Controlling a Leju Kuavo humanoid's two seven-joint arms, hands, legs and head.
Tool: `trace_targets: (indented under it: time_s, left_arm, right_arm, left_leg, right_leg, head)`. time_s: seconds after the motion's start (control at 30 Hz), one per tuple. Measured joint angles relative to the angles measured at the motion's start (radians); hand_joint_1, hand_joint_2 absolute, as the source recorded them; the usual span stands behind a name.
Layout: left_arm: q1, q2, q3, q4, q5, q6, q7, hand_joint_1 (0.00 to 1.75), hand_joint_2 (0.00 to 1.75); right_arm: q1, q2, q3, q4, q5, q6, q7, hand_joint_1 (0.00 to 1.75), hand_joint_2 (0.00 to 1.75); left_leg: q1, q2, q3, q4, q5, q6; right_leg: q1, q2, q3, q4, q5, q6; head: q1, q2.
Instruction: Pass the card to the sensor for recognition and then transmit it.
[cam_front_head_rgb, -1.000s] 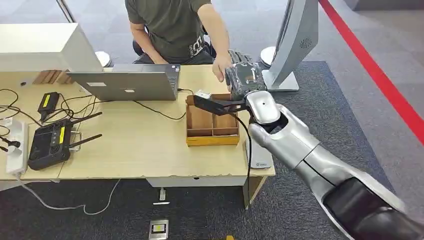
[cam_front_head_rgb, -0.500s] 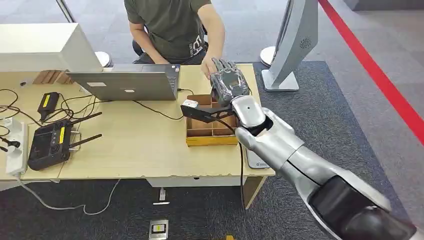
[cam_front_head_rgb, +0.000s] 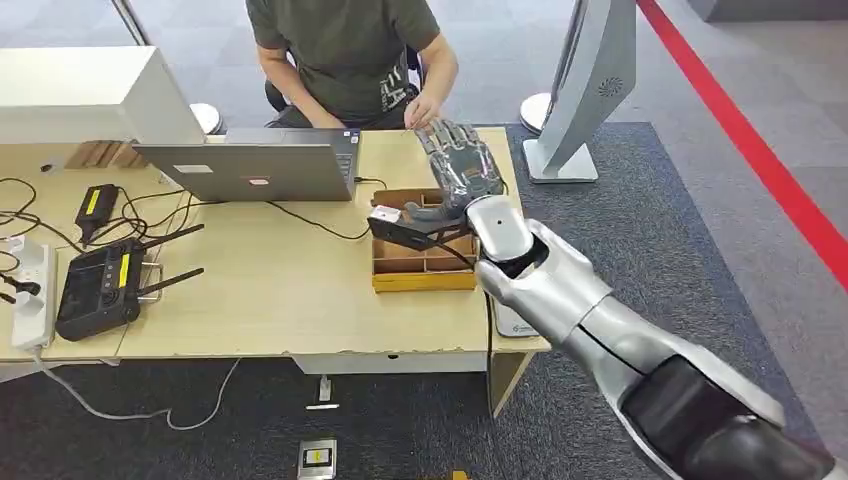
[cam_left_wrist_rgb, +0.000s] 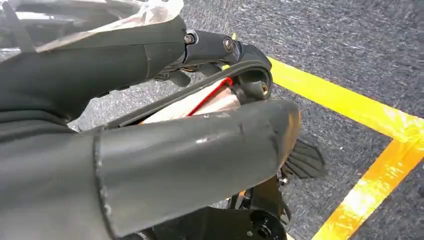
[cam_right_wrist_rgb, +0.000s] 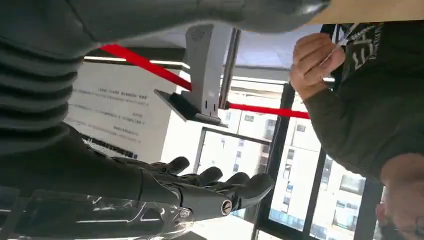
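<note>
Right hand (cam_front_head_rgb: 462, 165) above the wooden tray (cam_front_head_rgb: 425, 268) on the surface (cam_front_head_rgb: 270, 300); its fingers (cam_right_wrist_rgb: 215, 185) are extended and spread, empty. The card (cam_right_wrist_rgb: 336, 47) is pinched in the seated person's hand (cam_right_wrist_rgb: 315, 62). The left hand's state cannot be told.

The robot's right hand (cam_front_head_rgb: 460, 165), fingers spread and holding nothing, hangs above the far end of the partitioned wooden tray (cam_front_head_rgb: 424, 262). The seated person's hand (cam_front_head_rgb: 421, 108) is close beyond its fingertips, the open grey laptop (cam_front_head_rgb: 250, 170) stands to the left, and the tall grey pedestal stand (cam_front_head_rgb: 585, 90) rises to the right.
</note>
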Motion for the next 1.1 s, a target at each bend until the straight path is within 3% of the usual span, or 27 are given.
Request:
trace_targets:
  time_s: [0.17,0.4,0.63,0.77,0.9,1.1]
  left_arm:
    - [0.001,0.000,0.000,0.000,-0.010,-0.023,-0.036,0.00,0.00]
    - [0.008,0.011,0.000,0.001,-0.019,-0.016,-0.010,0.00,0.00]
    - [0.010,0.021,0.000,0.001,-0.015,-0.004,-0.018,0.00,0.00]
    - [0.010,0.026,0.000,0.001,-0.014,-0.001,-0.023,0.00,0.00]
    - [0.010,0.032,0.000,0.001,-0.007,0.002,-0.026,0.00,0.00]
    - [0.007,0.035,0.000,0.001,-0.008,0.013,-0.023,0.00,0.00]
  right_arm:
    - [0.050,-0.065,-0.042,-0.112,-0.029,0.001,0.010,0.00,0.00]
    - [0.253,-0.232,-0.132,-0.424,-0.006,0.069,0.032,0.00,0.00]
    - [0.486,-0.382,-0.270,-0.726,-0.046,0.003,0.039,0.00,0.00]
    - [0.633,-0.443,-0.352,-0.866,-0.087,-0.032,0.059,0.00,0.00]
    - [0.749,-0.485,-0.399,-0.969,-0.150,-0.069,0.113,0.00,0.00]
    - [0.815,-0.516,-0.396,-1.045,-0.170,-0.152,0.141,0.00,0.00]
  left_leg:
    - [0.000,0.000,0.001,0.000,0.000,0.000]
    - [0.000,0.000,0.002,0.001,-0.002,0.000]
    - [0.000,0.000,0.003,0.000,-0.002,0.001]
    - [0.000,0.000,0.003,0.000,-0.003,0.001]
    - [0.000,0.001,0.003,0.000,-0.003,0.001]
    - [0.000,0.001,0.003,-0.001,-0.003,0.001]
  right_leg:
    - [0.000,0.000,0.000,-0.001,0.000,0.000]
    - [0.000,0.000,0.002,-0.003,0.000,0.000]
    - [0.000,0.000,0.003,-0.003,0.000,0.001]
    - [0.000,0.000,0.003,-0.003,-0.001,0.000]
    - [0.000,0.001,0.003,-0.003,-0.001,0.000]
    - [0.000,0.001,0.003,-0.003,-0.001,0.000]
  head:
    - [0.000,0.000]
    - [0.000,0.000]
    - [0.000,0.000]
    - [0.000,0.000]
    - [0.000,0.000]
    - [0.000,0.000]
